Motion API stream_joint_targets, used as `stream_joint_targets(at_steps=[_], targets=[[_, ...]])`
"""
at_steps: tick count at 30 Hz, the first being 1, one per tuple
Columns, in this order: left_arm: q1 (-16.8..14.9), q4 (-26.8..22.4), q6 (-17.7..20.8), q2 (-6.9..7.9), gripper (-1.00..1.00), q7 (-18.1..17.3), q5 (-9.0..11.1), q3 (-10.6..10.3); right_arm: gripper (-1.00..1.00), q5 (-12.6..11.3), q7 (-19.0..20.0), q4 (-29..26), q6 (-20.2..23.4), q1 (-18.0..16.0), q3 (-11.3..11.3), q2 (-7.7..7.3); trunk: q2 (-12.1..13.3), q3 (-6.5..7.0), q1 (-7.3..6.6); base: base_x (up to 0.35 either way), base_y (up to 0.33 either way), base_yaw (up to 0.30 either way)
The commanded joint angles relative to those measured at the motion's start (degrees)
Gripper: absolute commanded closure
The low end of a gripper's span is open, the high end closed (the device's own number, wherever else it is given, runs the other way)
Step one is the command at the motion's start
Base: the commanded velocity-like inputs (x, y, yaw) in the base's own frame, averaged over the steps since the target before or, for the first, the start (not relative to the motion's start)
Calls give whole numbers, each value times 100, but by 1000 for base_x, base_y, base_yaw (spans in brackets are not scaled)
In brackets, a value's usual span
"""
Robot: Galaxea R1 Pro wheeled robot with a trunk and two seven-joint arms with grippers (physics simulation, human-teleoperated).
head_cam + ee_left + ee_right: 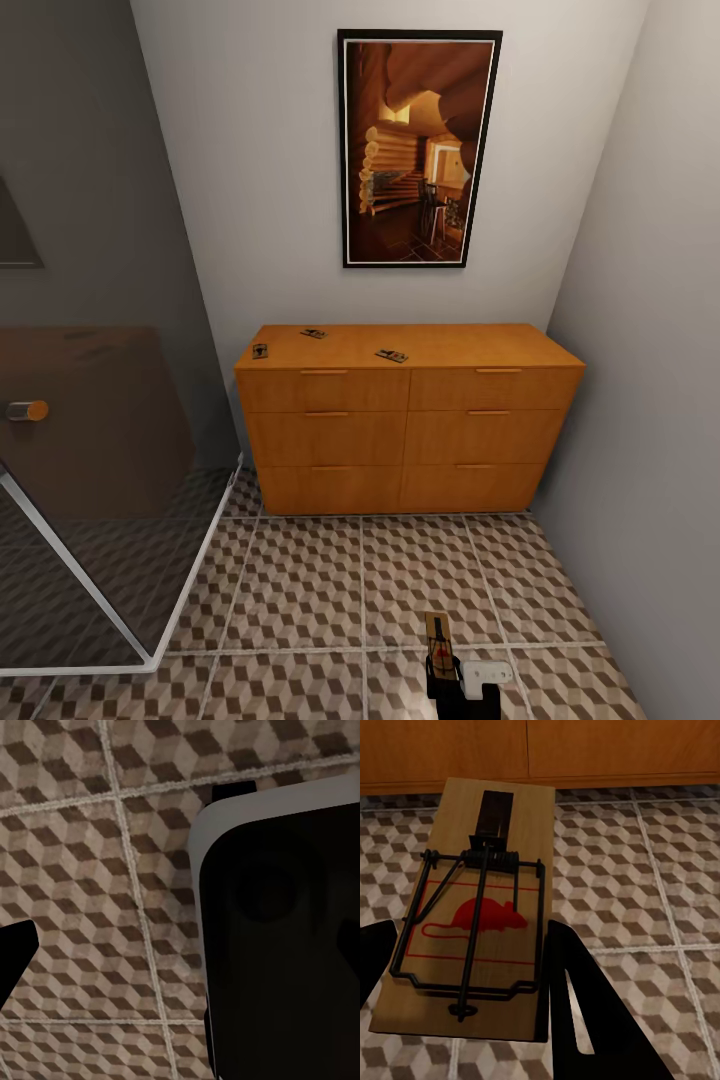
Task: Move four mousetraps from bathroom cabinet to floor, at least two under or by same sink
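Observation:
The orange-brown cabinet [405,425] stands against the far wall with all drawers closed. Three mousetraps lie on its flat top: one at the left edge [260,350], one toward the back [313,333], one near the middle front [391,355]. Low in the head view, my right gripper [447,682] is shut on another mousetrap [438,638], held well above the bathroom floor [300,590]. In the right wrist view this mousetrap [480,907] sits between the gripper [471,945] fingers, red mouse mark up. One left fingertip [15,952] shows far to one side over the tiles. The sink is out of view.
A glass shower enclosure [90,480] with a white frame takes up the left side. A grey wall [650,400] closes the right side. A framed picture [418,148] hangs above the cabinet. A dark, white-edged robot part [285,945] fills much of the left wrist view.

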Motion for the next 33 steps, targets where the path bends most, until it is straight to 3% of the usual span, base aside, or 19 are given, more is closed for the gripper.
stream_joint_targets(at_steps=[1,33], targets=[[-9,25,-40,-3,-100,19,0,-43,100,44,-25,5,-12,-4,-14,1,-3,-5,0,0,0,0],[-9,25,-40,-2,-100,19,0,-43,100,44,-12,6,-12,-4,-12,31,-3,-5,0,0,0,0]])
